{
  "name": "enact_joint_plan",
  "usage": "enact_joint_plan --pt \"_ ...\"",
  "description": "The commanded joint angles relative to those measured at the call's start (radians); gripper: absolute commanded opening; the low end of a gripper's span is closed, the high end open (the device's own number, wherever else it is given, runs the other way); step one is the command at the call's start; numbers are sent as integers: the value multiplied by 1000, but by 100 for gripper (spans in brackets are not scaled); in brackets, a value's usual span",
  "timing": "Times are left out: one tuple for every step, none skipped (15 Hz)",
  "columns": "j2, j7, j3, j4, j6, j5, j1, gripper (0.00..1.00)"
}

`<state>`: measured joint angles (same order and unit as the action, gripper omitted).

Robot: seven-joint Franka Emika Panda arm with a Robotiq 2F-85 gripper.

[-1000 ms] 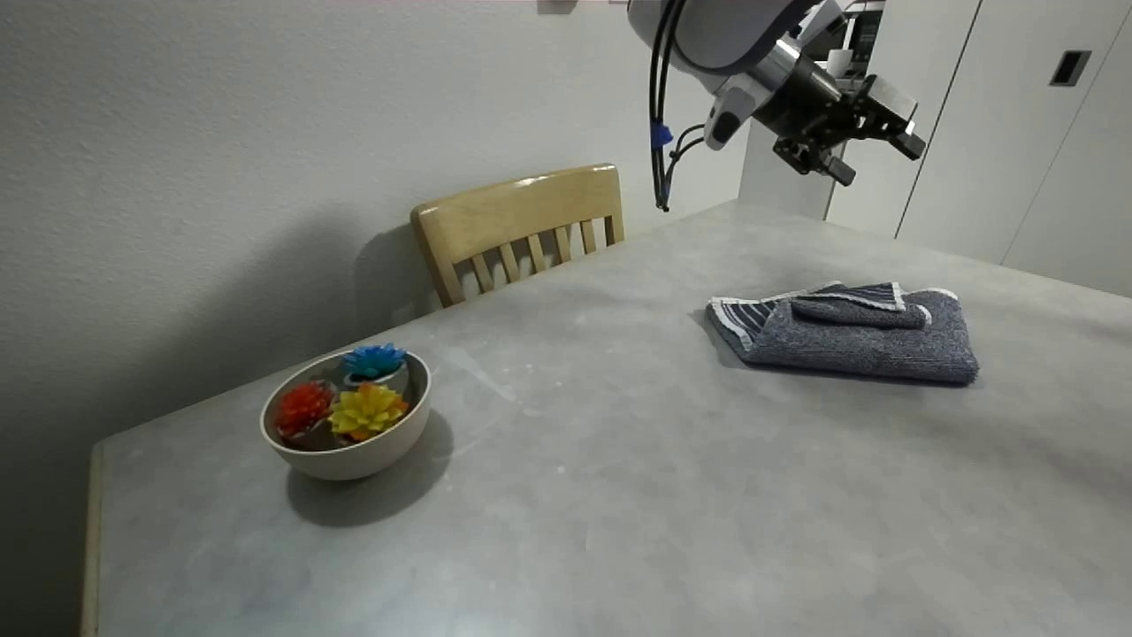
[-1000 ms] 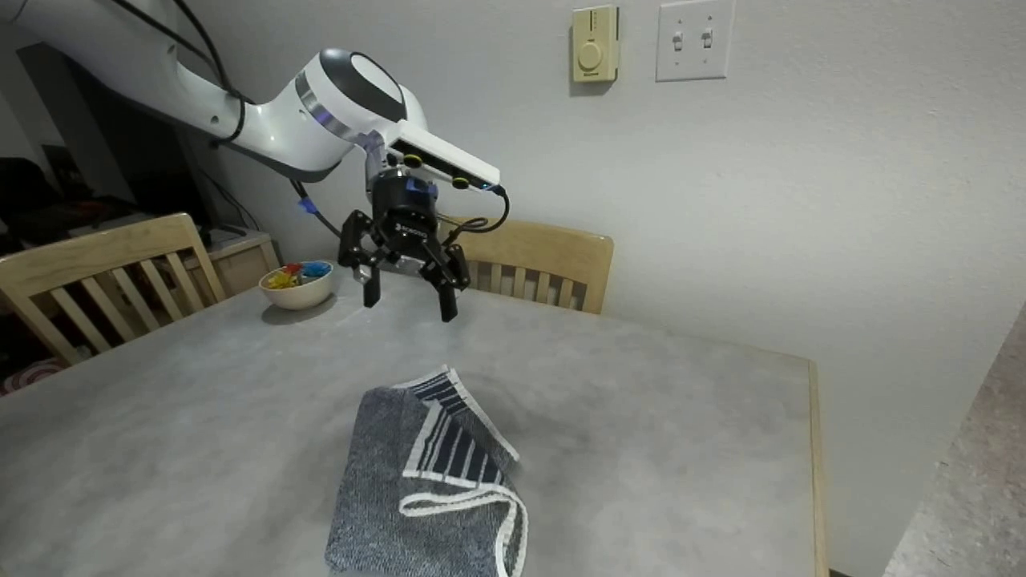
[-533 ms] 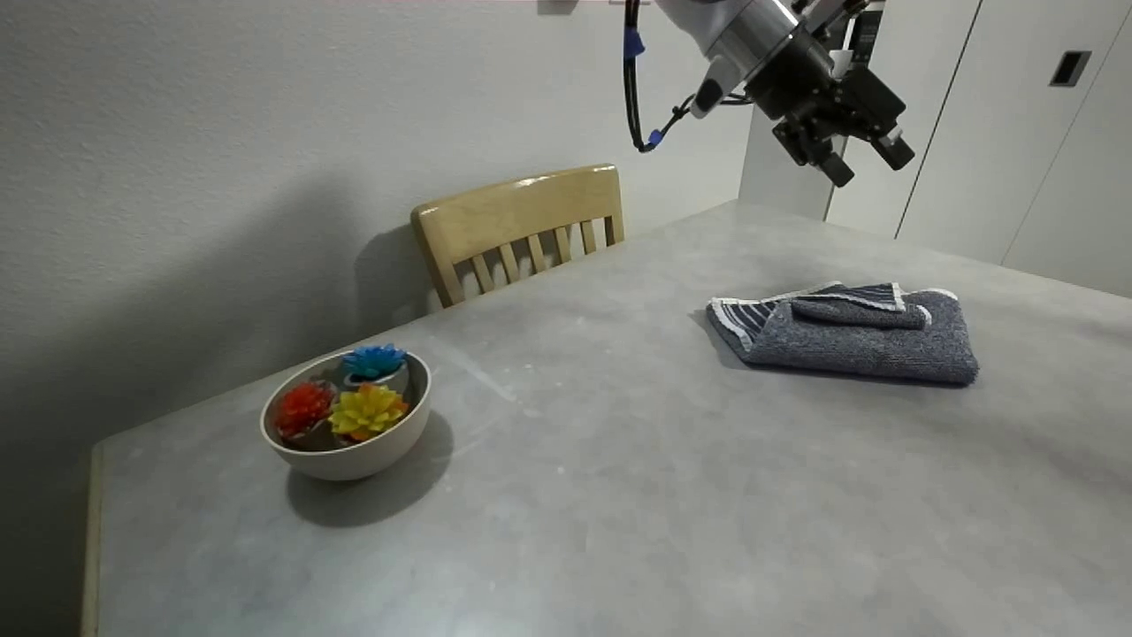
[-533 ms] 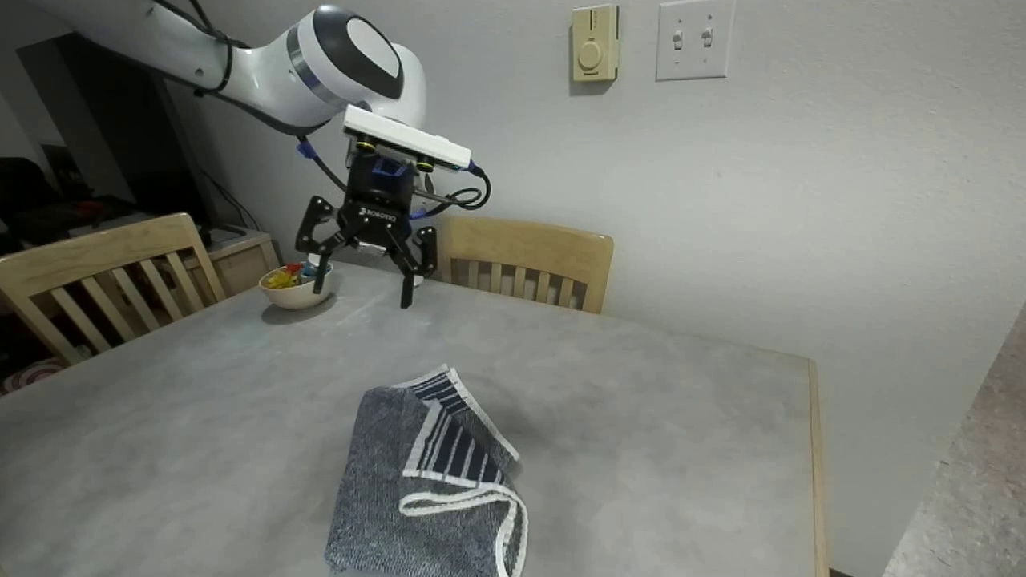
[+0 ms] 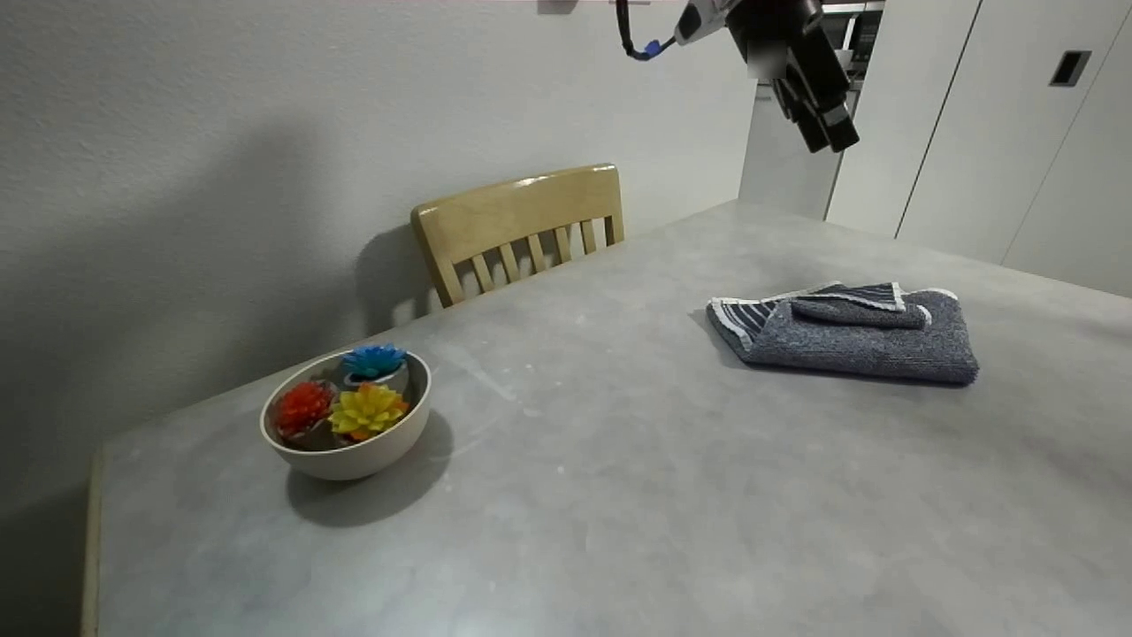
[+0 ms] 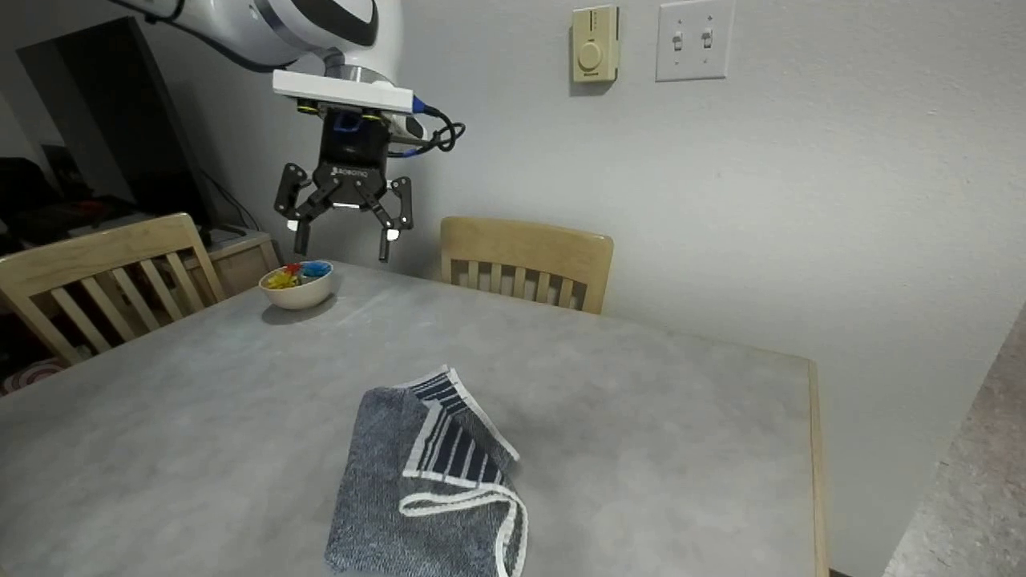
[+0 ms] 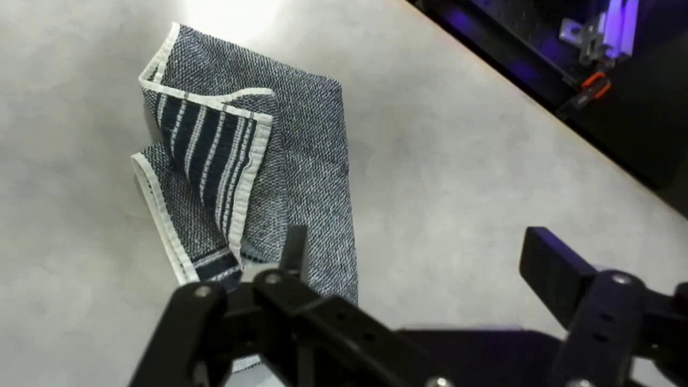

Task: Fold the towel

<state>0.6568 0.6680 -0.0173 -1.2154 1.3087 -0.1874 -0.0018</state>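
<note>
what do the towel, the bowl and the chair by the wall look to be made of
Towel: terry-like cloth, matte, by its nubbly weave and loose folds.
Bowl: ceramic or plastic, low sheen; its smooth, pale side leaves it open.
Chair: probably varnished wood, from its tan color and glossy top edge.

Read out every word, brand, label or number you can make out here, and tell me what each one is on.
"ROBOTIQ": pale letters on the black body of the gripper, in an exterior view.
Too small to read: the print below the dial and the marks above it on the beige wall control.
No lettering shows on the towel, only stripes.
I can't read any other text.
</note>
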Motion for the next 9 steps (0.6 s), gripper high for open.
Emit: enact_joint_plan --pt "-81 -195 -18 -100 116 38 1 100" --pt "-92 -245 -22 -112 133 44 5 100" --pt "-99 -288 -25 -121 150 48 9 100" --pt "-106 -329 -28 -131 163 54 14 100" --pt "-53 -267 -31 -53 110 28 8 100" --pt "-55 -280 -33 -54 112 28 12 100" --pt "-55 -280 -33 -54 111 27 13 100" --pt "-53 -279 -33 -54 111 27 13 100" --pt "-52 -279 -33 -54 111 27 13 100"
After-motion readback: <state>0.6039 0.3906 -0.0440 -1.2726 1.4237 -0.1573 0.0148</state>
